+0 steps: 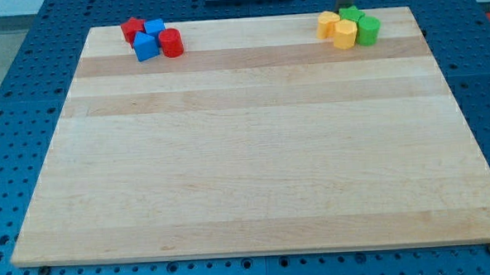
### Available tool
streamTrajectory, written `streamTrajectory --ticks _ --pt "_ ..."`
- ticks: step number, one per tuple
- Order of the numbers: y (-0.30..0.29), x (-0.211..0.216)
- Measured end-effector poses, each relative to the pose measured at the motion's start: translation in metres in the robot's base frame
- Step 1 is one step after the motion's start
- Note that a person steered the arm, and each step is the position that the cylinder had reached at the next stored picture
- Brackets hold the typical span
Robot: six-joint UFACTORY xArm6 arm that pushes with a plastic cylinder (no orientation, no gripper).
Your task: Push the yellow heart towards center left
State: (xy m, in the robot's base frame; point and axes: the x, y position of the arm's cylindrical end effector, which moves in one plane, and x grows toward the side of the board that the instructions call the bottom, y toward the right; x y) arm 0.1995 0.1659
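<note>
You can see my tip at the far right edge of the wooden board, just behind the cluster where the yellow heart touches a second yellow block and two green blocks, well apart from the red and blue blocks at far left.

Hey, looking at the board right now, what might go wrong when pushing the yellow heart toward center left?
1. The yellow heart sits tight against another yellow block and two green blocks, so a push may drag them along.
2. My tip is behind the cluster at the view's top, poorly placed for a leftward push.
3. The cluster is near the board's top edge.
</note>
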Motion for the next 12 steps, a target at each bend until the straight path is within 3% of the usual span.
streamTrajectory --ticks 2,4,7,10,12 --pt "-0.004 0.04" --pt "-0.009 0.039" --pt "-0.1 0.066" --pt "-0.111 0.141" --pt "-0.155 0.157"
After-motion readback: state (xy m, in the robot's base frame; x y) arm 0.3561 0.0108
